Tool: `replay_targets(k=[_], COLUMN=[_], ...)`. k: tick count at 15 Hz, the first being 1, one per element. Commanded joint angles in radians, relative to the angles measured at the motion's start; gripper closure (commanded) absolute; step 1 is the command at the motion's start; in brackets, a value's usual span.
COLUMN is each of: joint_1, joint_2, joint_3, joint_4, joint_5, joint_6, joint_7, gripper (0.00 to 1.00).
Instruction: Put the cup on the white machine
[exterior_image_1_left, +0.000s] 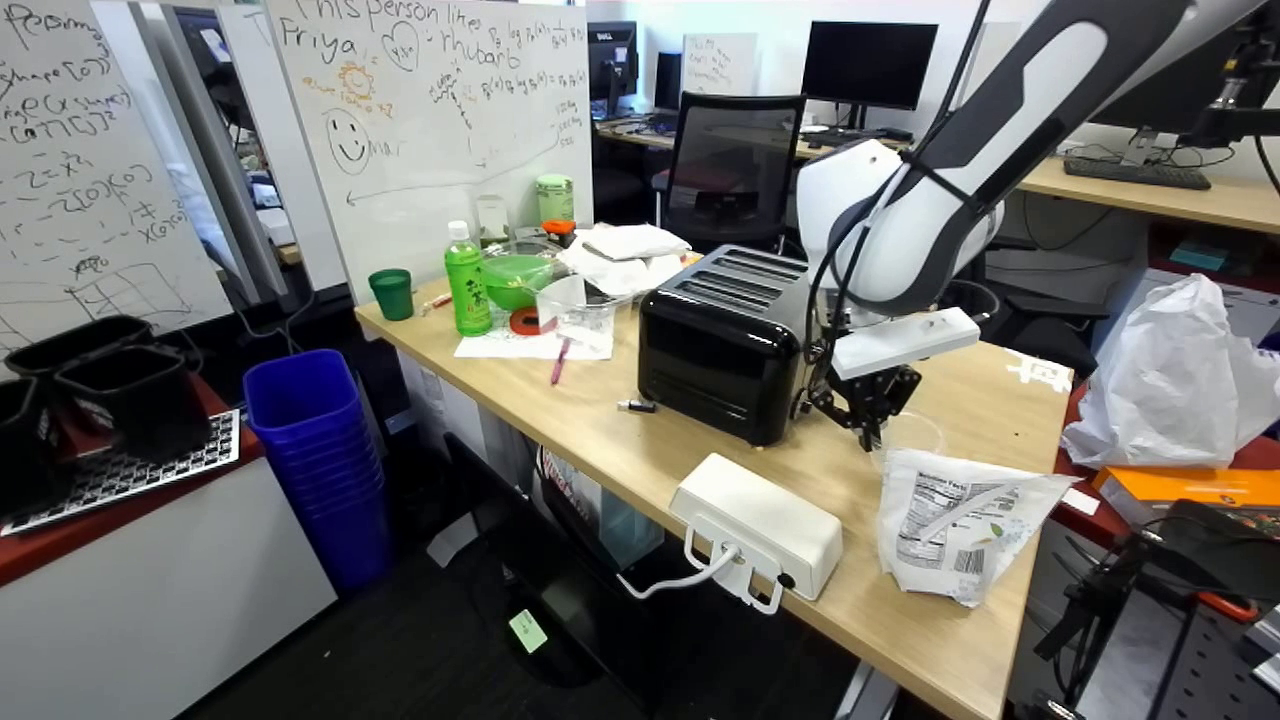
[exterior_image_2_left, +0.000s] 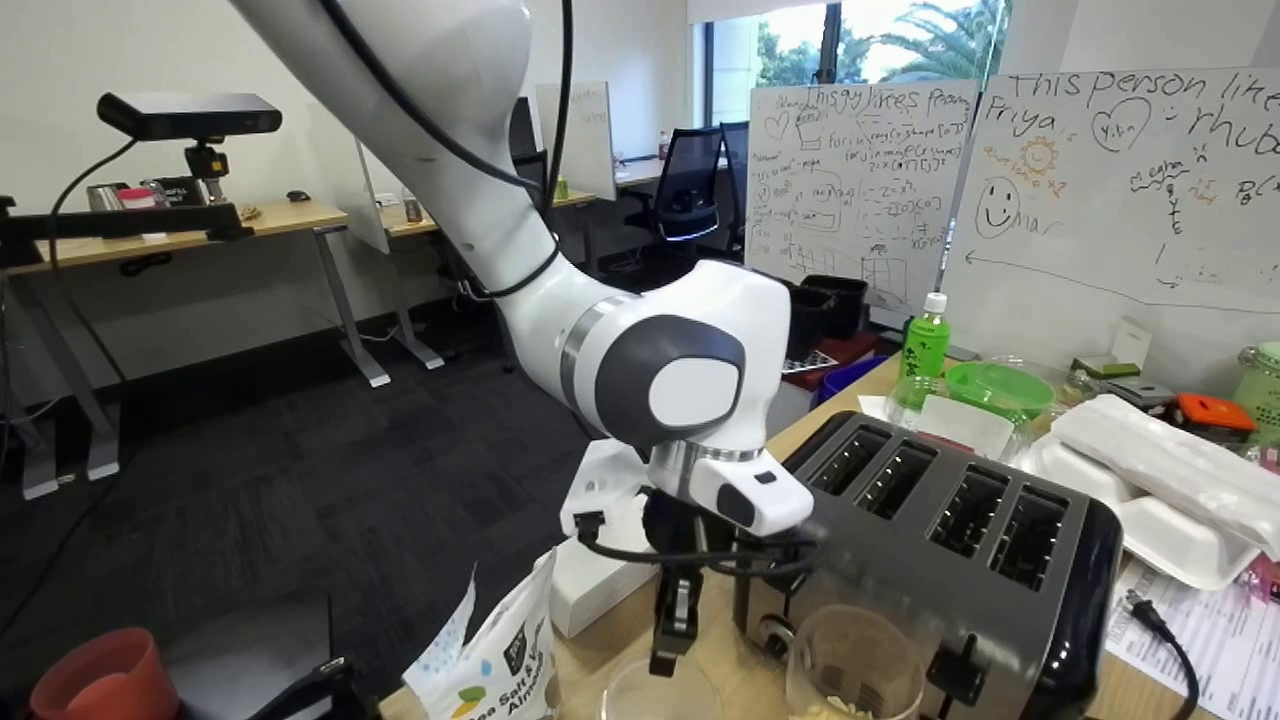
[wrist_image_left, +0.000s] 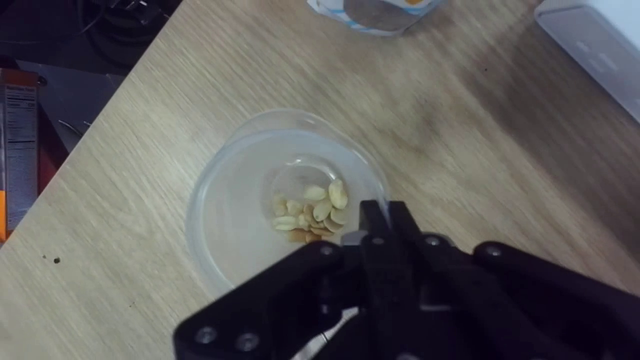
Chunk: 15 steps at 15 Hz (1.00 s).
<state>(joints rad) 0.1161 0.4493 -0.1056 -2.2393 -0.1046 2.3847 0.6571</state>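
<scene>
The cup (wrist_image_left: 240, 210) is clear, with some pale, nut-like pieces (wrist_image_left: 310, 215) in its bottom. It is at the gripper (wrist_image_left: 384, 206): the two fingers (wrist_image_left: 370, 215) stand almost together, with the thin rim caught between their tips, one tip inside the wall and one outside. They meet the cup on one side only; in the wrist view nearly all of it lies to their left. Whether its base touches the table (exterior_image_1_left: 1000, 395) I cannot tell.

In an exterior view the bag (exterior_image_1_left: 950, 530) stands just on the near side of the cup and hides most of it. The white machine (exterior_image_1_left: 755, 520) lies left of the bag at the table's near edge, a cable (exterior_image_1_left: 695, 579) running off its near side; the cup is apart from it, to the right and farther back. The toaster (exterior_image_1_left: 720, 360) stands left of the gripper.

In an exterior view a second cup (exterior_image_2_left: 850, 650), also clear and with pale bits in it, shows in front of the toaster, right of the fingers.

In an exterior view a stick (exterior_image_1_left: 636, 406) lies just left of the toaster. Farther left come a pen (exterior_image_1_left: 560, 362), a bottle (exterior_image_1_left: 466, 290) and, at the table's left end, a green cup (exterior_image_1_left: 391, 293).
</scene>
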Motion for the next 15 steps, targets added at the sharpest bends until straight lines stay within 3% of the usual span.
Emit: replay_targets(k=[1, 5, 9, 15], joint_1=[0.025, 0.05, 0.068, 0.088], joint_2=[-0.127, -0.273, -0.394, -0.402], joint_3=[-0.014, 0.008, 0.085, 0.22], joint_4=[-0.098, -0.154, -0.17, -0.139], joint_5=[-0.027, -0.11, -0.222, -0.238], joint_6=[0.034, 0.048, 0.075, 0.211], joint_7=[0.024, 0.063, 0.105, 0.024], gripper=[0.98, 0.98, 0.98, 0.98])
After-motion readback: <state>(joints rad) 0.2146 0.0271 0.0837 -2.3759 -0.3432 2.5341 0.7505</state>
